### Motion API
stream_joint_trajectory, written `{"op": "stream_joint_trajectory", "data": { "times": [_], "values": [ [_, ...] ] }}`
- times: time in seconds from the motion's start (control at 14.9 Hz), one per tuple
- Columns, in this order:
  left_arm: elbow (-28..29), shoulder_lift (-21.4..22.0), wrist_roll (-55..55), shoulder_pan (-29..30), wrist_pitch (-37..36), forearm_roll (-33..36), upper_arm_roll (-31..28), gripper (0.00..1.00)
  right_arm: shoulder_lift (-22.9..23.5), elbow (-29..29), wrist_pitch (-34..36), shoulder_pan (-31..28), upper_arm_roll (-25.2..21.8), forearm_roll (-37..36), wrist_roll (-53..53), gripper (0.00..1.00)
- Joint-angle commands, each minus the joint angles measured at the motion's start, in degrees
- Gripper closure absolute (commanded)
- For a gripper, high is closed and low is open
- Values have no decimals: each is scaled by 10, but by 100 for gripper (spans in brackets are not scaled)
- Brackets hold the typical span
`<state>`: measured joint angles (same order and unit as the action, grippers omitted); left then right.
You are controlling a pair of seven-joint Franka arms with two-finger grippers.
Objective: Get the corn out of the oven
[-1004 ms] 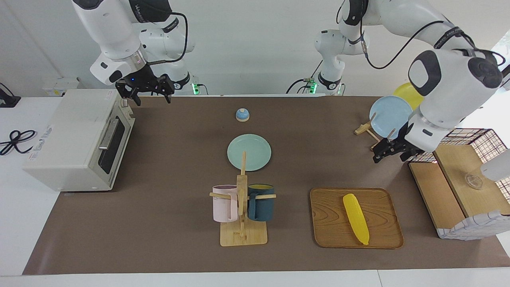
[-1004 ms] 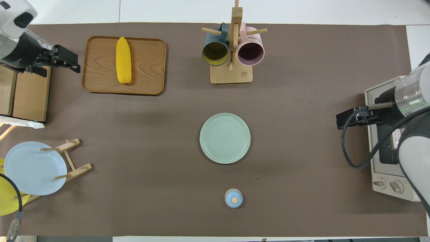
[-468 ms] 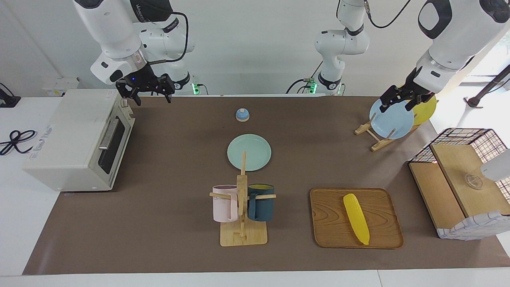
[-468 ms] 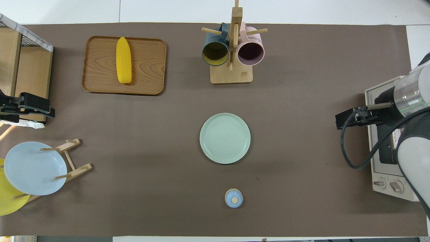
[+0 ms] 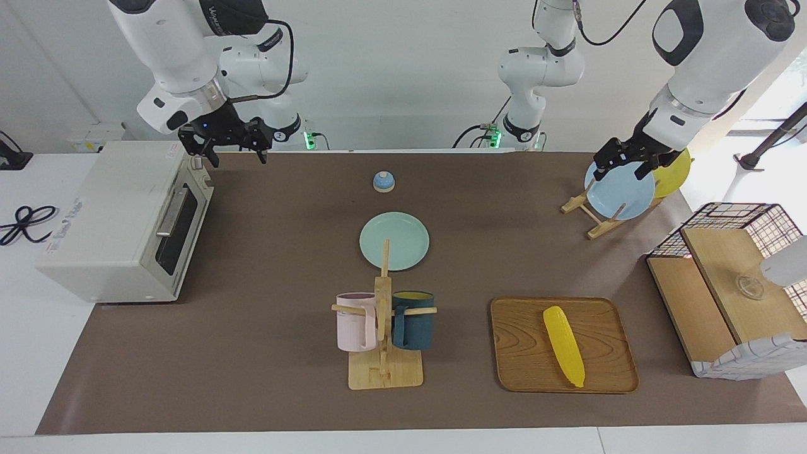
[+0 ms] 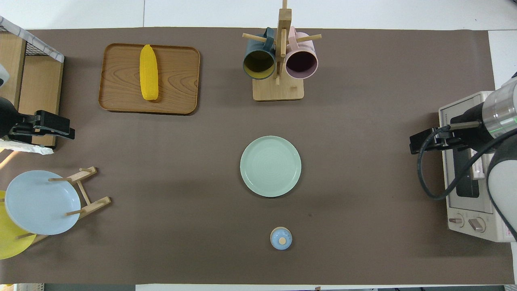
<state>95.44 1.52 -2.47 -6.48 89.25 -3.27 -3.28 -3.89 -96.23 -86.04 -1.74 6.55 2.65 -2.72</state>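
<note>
The corn (image 5: 563,345) (image 6: 148,72), a bright yellow cob, lies on a wooden tray (image 5: 605,372) (image 6: 177,76) toward the left arm's end of the table. The off-white oven (image 5: 120,221) (image 6: 470,202) stands at the right arm's end with its dark glass door shut. My right gripper (image 5: 230,148) (image 6: 420,143) hangs open and empty by the oven's door. My left gripper (image 5: 621,165) (image 6: 60,127) is open and empty, up in the air by the shelf's edge.
A plate rack (image 5: 596,217) holds a blue plate (image 5: 621,186) and a yellow plate (image 5: 673,171). A green plate (image 5: 394,241) and a small blue bell (image 5: 383,181) lie mid-table. A mug tree (image 5: 383,328) holds two mugs. A wire-and-wood shelf (image 5: 725,284) stands beside the tray.
My left gripper has risen beside the shelf and drawn back toward the plate rack. My right gripper has edged slightly toward the oven. The corn has not moved.
</note>
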Motion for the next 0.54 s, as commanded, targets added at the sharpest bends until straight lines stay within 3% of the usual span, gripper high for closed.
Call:
{"op": "stream_joint_trajectory", "data": {
  "times": [0.0, 0.47],
  "values": [
    [-3, 0, 8, 17, 3, 38, 27, 0, 4, 3, -11, -20, -4, -1, -5, 0],
    [-2, 1, 5, 16, 7, 35, 35, 0, 11, 24, -1, -33, -4, -5, 8, 0]
  ]
}}
